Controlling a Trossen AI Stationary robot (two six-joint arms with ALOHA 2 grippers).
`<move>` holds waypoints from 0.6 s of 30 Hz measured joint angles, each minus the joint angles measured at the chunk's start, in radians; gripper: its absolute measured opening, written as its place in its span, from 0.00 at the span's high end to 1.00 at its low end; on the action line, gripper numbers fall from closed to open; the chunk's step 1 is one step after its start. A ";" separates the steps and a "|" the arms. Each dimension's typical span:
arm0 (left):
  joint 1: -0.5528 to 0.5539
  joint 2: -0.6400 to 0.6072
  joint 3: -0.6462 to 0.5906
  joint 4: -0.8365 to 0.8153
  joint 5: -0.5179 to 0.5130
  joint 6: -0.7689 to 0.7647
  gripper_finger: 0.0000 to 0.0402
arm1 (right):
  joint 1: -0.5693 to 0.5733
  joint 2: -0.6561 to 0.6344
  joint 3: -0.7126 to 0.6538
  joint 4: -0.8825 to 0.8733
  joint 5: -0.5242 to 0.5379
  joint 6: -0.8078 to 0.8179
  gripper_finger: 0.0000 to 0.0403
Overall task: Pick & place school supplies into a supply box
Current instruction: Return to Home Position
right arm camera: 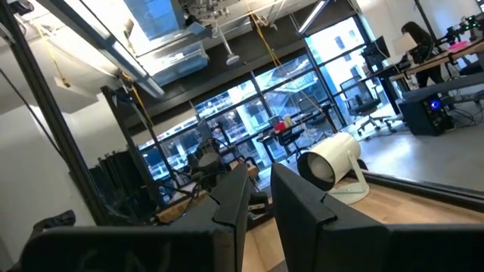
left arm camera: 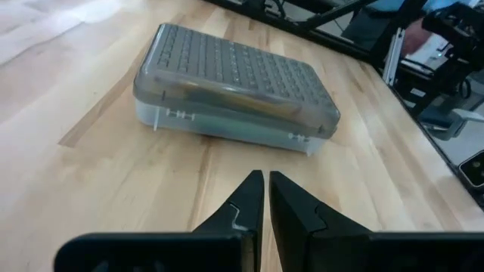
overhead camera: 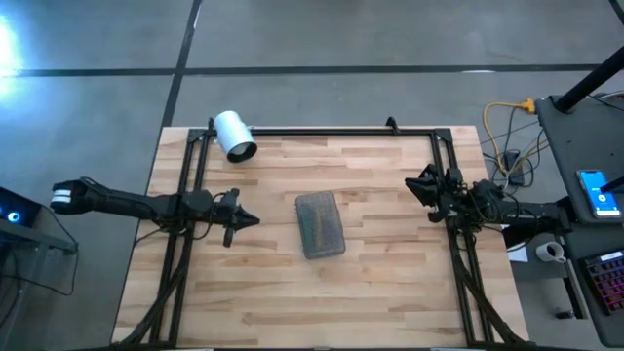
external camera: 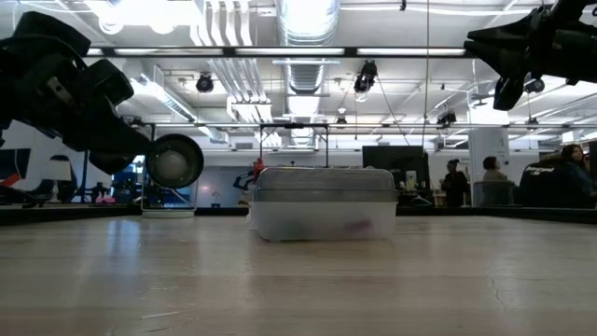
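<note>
We see the box (overhead camera: 321, 223) at mid-table, lid down, with supplies showing dimly through its clear wall. Our left gripper (overhead camera: 250, 220) hovers just beside it, fingers pressed together, empty. Our right gripper (overhead camera: 414, 185) hangs raised near the right edge, fingers slightly parted, holding nothing. A white lamp stands at the far edge.

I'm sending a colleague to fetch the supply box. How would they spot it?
Look at the middle of the wooden table, between the two arms. The supply box lies there: a clear case, grey studded lid shut. The white cylindrical lamp at the far edge is round.
</note>
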 joint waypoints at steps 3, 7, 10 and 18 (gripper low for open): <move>0.000 0.011 0.000 0.000 0.000 0.000 0.98 | 0.000 0.000 0.000 0.000 0.000 0.000 0.87; 0.000 0.023 0.000 0.000 0.000 0.000 0.98 | 0.000 0.000 0.000 0.000 0.000 0.000 0.87; 0.000 0.028 0.000 0.000 0.000 0.000 0.98 | 0.000 0.000 0.000 0.000 0.000 0.000 0.87; 0.000 0.027 0.000 0.000 0.000 0.000 0.98 | 0.000 0.000 0.000 0.000 0.000 0.000 0.87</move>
